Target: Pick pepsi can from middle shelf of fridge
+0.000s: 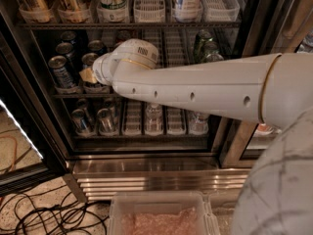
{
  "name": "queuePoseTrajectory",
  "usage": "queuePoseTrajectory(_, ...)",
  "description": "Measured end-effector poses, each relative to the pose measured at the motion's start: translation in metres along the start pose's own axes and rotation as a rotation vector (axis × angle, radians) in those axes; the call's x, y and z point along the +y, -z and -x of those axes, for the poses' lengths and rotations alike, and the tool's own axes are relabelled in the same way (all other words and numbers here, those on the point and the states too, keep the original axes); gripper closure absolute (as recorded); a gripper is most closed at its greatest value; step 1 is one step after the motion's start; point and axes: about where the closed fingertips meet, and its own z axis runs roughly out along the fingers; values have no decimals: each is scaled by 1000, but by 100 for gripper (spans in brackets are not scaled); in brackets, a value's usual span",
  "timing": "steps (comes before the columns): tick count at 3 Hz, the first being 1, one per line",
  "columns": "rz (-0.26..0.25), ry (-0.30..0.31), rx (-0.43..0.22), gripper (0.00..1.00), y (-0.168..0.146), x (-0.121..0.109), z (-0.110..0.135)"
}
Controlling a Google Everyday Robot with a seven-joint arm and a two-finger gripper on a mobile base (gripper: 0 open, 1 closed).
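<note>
- Camera view: a pepsi can (62,73) stands at the front left on the middle shelf (68,95) of the fridge (146,166).
- Just right, the pincer (88,76) sits among the cans; its grip state cannot be told.
- Green cans (203,40) stand farther right.

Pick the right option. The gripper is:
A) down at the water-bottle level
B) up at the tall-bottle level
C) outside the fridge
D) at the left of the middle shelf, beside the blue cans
D: the gripper is at the middle shelf, next to a pepsi can.
</note>
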Motion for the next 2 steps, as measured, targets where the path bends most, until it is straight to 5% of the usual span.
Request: queuePoseTrajectory(2, -4, -26, -17, 32, -11, 5, 3)
